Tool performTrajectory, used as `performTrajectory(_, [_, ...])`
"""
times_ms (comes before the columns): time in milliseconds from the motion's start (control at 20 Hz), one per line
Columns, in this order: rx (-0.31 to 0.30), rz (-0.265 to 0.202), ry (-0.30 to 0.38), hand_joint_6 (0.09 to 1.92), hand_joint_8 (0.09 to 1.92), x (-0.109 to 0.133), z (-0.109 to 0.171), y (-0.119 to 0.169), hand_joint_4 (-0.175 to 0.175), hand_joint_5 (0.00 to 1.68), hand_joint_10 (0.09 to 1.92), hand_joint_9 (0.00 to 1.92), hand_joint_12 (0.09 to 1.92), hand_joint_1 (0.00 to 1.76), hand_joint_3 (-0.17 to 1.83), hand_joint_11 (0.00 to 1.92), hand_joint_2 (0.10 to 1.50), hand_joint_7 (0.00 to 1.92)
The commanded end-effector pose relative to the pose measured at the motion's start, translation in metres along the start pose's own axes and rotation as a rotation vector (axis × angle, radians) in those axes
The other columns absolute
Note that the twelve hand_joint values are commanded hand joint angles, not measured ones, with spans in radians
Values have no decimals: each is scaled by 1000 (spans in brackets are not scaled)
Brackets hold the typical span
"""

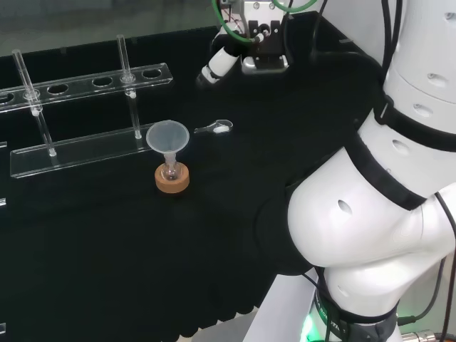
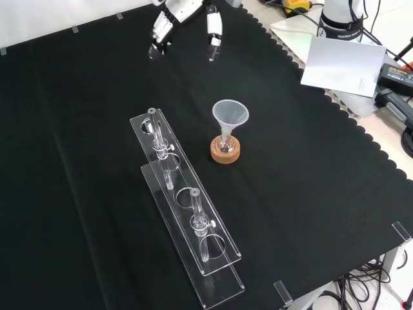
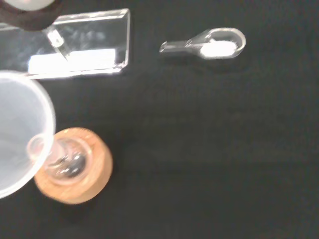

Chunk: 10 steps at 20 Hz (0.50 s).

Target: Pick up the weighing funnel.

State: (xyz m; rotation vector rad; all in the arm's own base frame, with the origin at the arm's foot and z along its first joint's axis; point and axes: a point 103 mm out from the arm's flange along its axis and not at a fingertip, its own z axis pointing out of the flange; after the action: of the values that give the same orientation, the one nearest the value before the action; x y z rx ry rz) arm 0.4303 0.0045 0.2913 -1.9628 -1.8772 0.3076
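Clear weighing funnel (image 1: 216,128), tan cork ring (image 1: 172,182), black cloth (image 1: 107,249)

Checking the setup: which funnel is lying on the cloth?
The small weighing funnel; the big funnel stands upright in a flask on a cork ring.

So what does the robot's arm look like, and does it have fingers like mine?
The arm is made of big, smooth, rounded white pieces, with black bands where they join and little dark dots on them. A green cable loops near the wrist, and a green light glows at the base. The hand has white fingers with black parts.
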Motion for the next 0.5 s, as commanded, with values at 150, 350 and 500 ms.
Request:
performTrajectory(150, [-33, -5, -24, 87, 707, -45, -9, 30, -63, 331, 670, 463, 1403, 765, 368, 364, 654, 230])
performTrajectory(350, [-16, -39, -28, 87, 703, -56, 3, 52, -56, 383, 646, 498, 1369, 823, 385, 386, 644, 272])
performTrajectory(500, [-12, -69, -36, 87, 695, -57, 15, 68, -53, 402, 627, 513, 1352, 844, 400, 394, 635, 287])
